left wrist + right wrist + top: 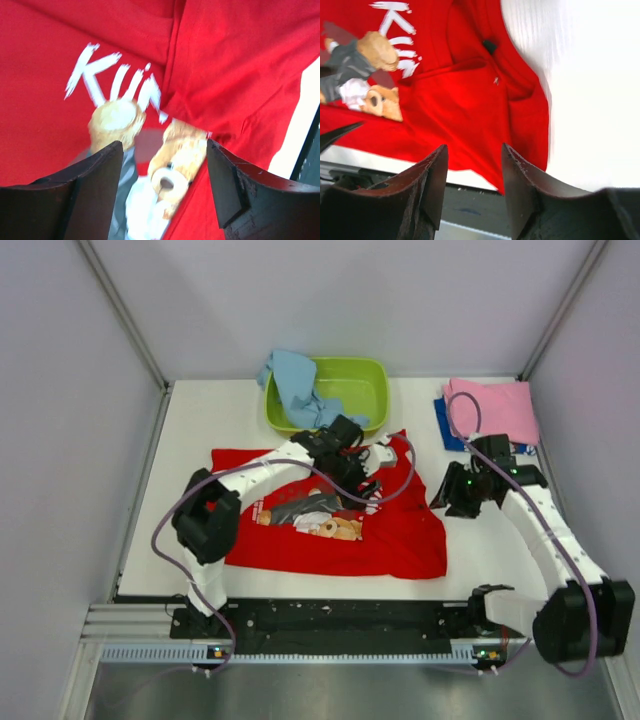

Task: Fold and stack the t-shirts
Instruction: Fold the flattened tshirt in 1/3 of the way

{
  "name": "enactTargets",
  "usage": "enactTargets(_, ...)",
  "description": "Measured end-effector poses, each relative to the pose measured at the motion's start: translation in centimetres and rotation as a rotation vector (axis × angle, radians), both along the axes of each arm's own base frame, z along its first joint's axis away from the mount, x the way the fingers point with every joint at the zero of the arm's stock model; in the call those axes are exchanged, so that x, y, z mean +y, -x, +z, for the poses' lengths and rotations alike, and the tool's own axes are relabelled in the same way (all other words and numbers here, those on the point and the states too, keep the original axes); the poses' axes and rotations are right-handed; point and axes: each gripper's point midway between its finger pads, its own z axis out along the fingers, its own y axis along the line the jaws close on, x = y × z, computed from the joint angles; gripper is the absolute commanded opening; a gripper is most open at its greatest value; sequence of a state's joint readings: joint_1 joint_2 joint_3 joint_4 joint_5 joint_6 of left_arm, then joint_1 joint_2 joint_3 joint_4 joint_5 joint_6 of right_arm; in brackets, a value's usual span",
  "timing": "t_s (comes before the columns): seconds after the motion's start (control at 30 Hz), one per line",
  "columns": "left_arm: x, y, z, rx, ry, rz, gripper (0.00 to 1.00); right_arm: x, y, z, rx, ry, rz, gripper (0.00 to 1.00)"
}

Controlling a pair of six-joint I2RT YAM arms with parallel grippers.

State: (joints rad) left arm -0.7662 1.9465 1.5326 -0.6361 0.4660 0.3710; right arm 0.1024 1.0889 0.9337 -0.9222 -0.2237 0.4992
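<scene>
A bright red t-shirt with a teddy-bear print and white lettering lies spread on the white table. Part of it is folded over beside the lettering. My left gripper hovers open over the bear print, nothing between its fingers. My right gripper is open too, just off the shirt's right edge, and holds nothing. A light blue t-shirt hangs over the basin's rim. A folded pink t-shirt rests on a dark blue one at the back right.
A lime green plastic basin stands at the back centre of the table. Grey walls close in the table on the left, the right and behind. The arms' mounting rail runs along the near edge.
</scene>
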Motion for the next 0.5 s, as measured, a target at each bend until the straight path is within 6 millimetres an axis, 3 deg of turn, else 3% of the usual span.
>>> enactTargets(0.1,3.3,-0.8,2.9,-0.055,0.012,0.028,0.61,0.3,-1.0,-3.3,0.051,0.007,0.052,0.41)
enactTargets(0.2,10.1,-1.8,3.9,-0.099,-0.031,0.116,0.6,0.4,-0.5,-6.7,0.117,0.039,0.099,0.43)
enactTargets(0.37,22.6,-1.6,1.4,-0.069,-0.186,0.32,0.61,1.6,-2.0,-8.4,0.075,0.121,0.213,0.43)
enactTargets(0.5,30.7,-0.6,-0.8,0.006,-0.281,0.477,0.65,1.7,-3.1,-10.1,0.084,0.162,0.253,0.44)
